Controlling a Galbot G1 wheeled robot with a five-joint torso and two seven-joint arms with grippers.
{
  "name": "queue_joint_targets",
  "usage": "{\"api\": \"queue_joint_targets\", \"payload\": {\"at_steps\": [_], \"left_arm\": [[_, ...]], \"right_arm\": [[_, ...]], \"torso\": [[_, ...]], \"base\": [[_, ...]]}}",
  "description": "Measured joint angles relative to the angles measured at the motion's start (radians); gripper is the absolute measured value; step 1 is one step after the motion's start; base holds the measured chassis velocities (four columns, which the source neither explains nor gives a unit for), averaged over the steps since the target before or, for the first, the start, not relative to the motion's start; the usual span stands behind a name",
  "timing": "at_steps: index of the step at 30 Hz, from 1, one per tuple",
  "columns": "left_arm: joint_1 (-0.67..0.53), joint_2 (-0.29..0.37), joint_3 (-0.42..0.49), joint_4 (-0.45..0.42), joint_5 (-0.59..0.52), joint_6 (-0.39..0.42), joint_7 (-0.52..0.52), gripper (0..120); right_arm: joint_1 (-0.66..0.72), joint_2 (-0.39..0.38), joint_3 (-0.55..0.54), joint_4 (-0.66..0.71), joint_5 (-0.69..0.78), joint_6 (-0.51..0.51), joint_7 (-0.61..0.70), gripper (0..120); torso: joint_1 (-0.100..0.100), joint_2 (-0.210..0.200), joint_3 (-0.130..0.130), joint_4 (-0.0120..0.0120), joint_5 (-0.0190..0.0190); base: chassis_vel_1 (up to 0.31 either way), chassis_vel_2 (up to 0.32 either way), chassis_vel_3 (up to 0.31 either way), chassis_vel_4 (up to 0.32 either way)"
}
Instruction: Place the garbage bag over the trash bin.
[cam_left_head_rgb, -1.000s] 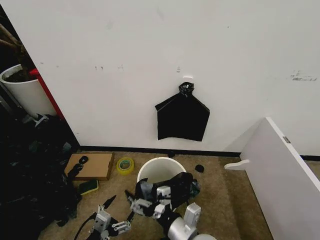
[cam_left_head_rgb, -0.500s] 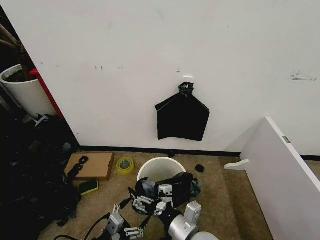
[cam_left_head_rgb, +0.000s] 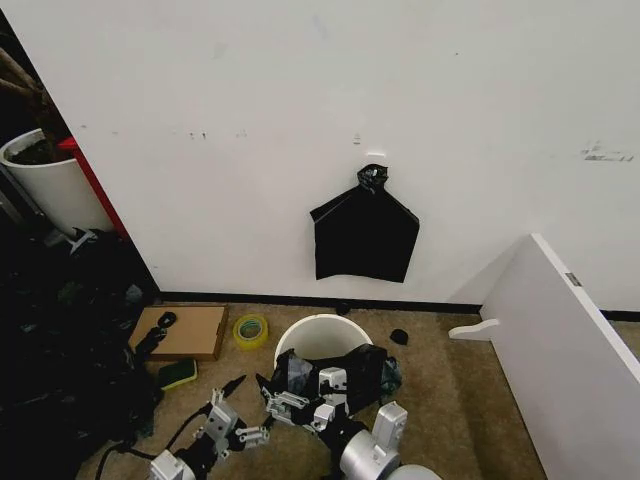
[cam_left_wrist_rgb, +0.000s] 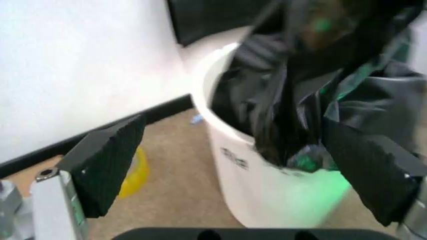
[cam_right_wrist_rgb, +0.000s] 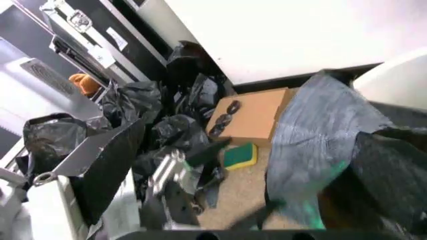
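Right tool (cam_left_head_rgb: 300, 405) open by garbage bag (cam_left_head_rgb: 350, 372) (bin (cam_left_head_rgb: 318, 335) lettering unreadable).

bag: the garbage bag (cam_left_head_rgb: 352, 372) you're handling is thin black plastic, glossy and crinkly, catching greenish glints in the left wrist view (cam_left_wrist_rgb: 313, 90)
bin: your trash bin (cam_left_head_rgb: 318, 335) looks like smooth white plastic with a clean rim (cam_left_wrist_rgb: 267, 190)
left gripper (cam_left_head_rgb: 232, 415): silvery metal frame; your finger pads (cam_left_wrist_rgb: 107, 165) are matt black with a fine ribbed texture
floor: the carpet (cam_left_head_rgb: 440, 400) is rough tan pile
box: the flat box (cam_left_head_rgb: 190, 330) you see by the wall is plain brown cardboard, matt
sponge (cam_left_head_rgb: 180, 373): yellow foam with a rough green top
tape roll (cam_left_head_rgb: 250, 329): glossy yellow
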Motion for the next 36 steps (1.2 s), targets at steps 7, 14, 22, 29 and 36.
{"api": "queue_joint_targets", "payload": {"at_steps": [7, 14, 22, 29, 36], "left_arm": [[-0.021, -0.011, -0.010, 0.014, -0.015, 0.000, -0.020, 100], [-0.020, -0.019, -0.039, 0.020, -0.062, 0.001, -0.045, 100], [0.033, -0.038, -0.060, 0.020, -0.060, -0.020, -0.057, 100], [0.219, -0.059, -0.124, -0.018, -0.009, -0.090, -0.025, 100], [0.324, -0.085, -0.174, 0.004, 0.006, -0.163, -0.022, 100]], "right_arm": [[-0.007, -0.007, 0.005, 0.009, 0.000, -0.001, -0.004, 100], [-0.030, -0.027, 0.009, 0.021, -0.014, -0.004, -0.017, 100], [-0.047, -0.045, 0.006, 0.024, -0.046, -0.021, -0.040, 100], [-0.076, -0.084, 0.022, 0.055, -0.121, -0.017, -0.093, 100], [-0.106, -0.123, 0.038, 0.092, -0.215, -0.005, -0.149, 100]], "torso": [[0.000, 0.000, 0.000, 0.0001, 0.0000], [0.000, 0.000, 0.000, -0.0001, 0.0001], [0.000, 0.000, 0.000, -0.0001, -0.0001], [0.000, 0.000, 0.000, 0.0003, 0.0001], [0.000, 0.000, 0.000, -0.0001, 0.0001]], "base": [[0.000, 0.000, 0.000, 0.000], [0.000, 0.000, 0.000, 0.000], [0.000, 0.000, 0.000, 0.000], [0.000, 0.000, 0.000, 0.000], [0.000, 0.000, 0.000, 0.000]]}}
